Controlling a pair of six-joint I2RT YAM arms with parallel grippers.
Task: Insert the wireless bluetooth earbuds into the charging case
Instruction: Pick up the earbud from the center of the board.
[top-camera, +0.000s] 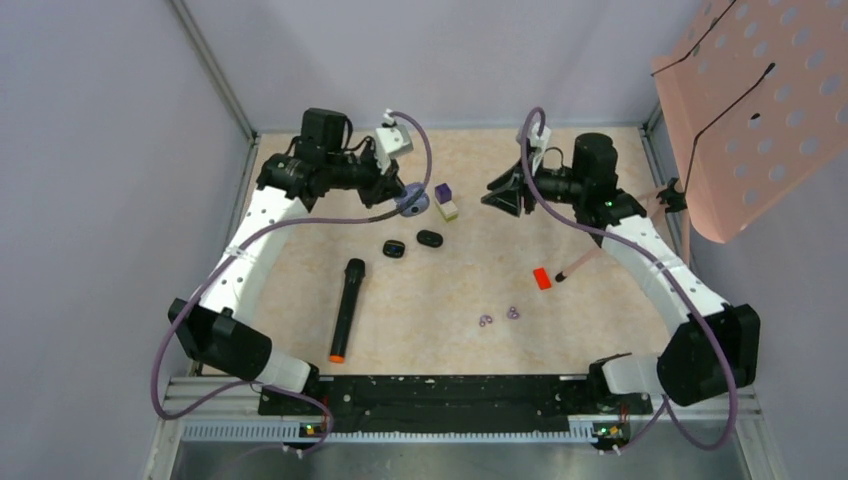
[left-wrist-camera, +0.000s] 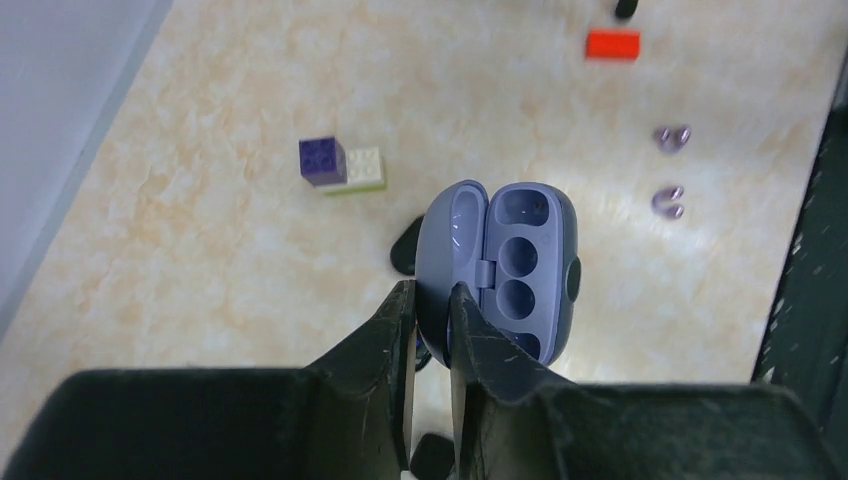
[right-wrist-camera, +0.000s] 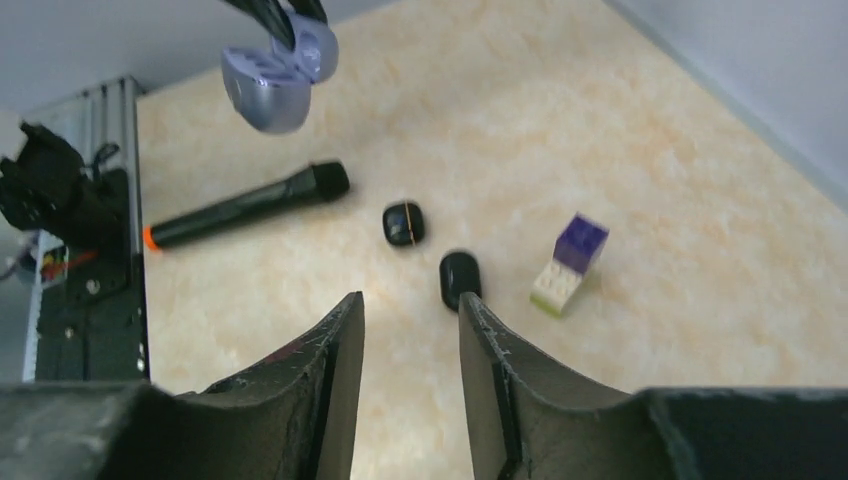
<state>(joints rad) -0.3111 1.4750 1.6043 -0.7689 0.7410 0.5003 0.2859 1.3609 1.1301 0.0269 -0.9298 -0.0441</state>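
Observation:
The charging case (left-wrist-camera: 520, 260) is blue-grey, hinged open and held above the table, with its round wells empty. My left gripper (left-wrist-camera: 432, 295) is shut on the case's lid half. The same case (top-camera: 411, 201) hangs at the left gripper (top-camera: 395, 193) in the top view, and the right wrist view shows the case (right-wrist-camera: 275, 75) at upper left. Two black rounded cases lie on the table below it. My right gripper (right-wrist-camera: 410, 305) is open and holds nothing; one black case lies just past its right fingertip, and the other black case is farther off.
A black microphone with an orange end (top-camera: 346, 308) lies left of centre. A purple and cream block pair (top-camera: 446, 201) sits beside the case. A red block (top-camera: 542, 278), a thin stick (top-camera: 578, 266) and small purple earbuds (top-camera: 486, 320) lie to the right. A pink perforated board (top-camera: 760, 110) overhangs the far right corner.

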